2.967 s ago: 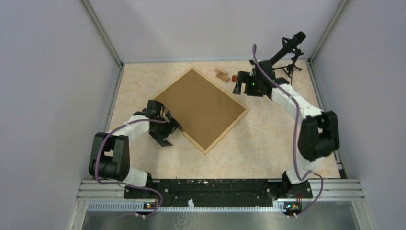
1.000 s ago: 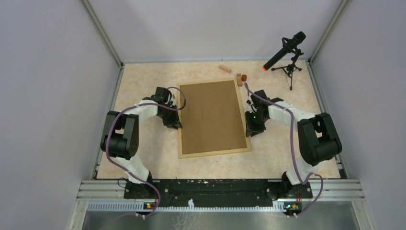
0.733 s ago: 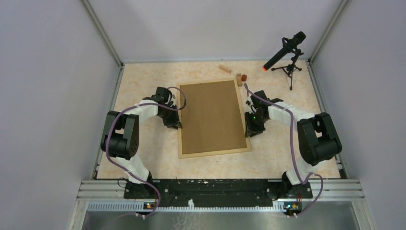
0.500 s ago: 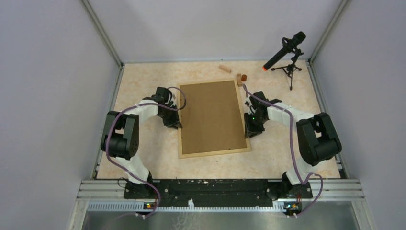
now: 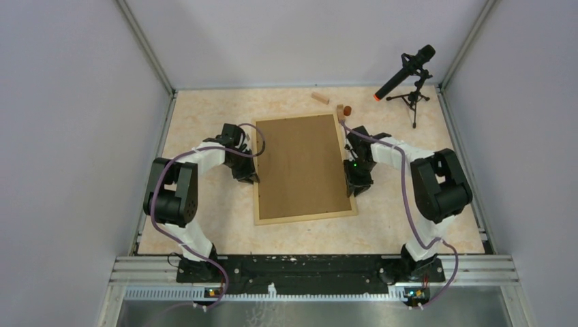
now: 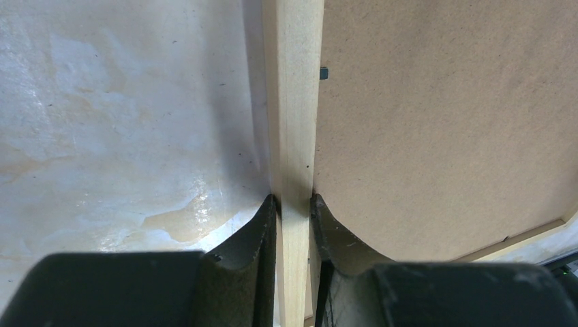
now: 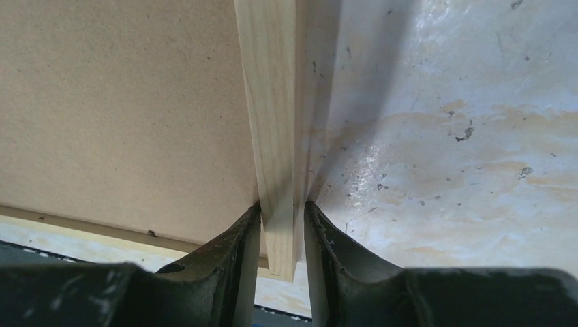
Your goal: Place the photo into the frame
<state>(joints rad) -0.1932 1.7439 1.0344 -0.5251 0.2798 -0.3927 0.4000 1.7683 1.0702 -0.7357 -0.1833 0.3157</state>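
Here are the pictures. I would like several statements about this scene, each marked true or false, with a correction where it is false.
1. The frame lies on the table with its brown back up. True.
2. The left jaws stand open, clear of the frame. False: they are shut on its left rail.
3. The right jaws clamp the frame's right rail. True.
4. The photo lies beside the frame. False: no photo is in view.
5. The microphone stands at the far right corner. True.
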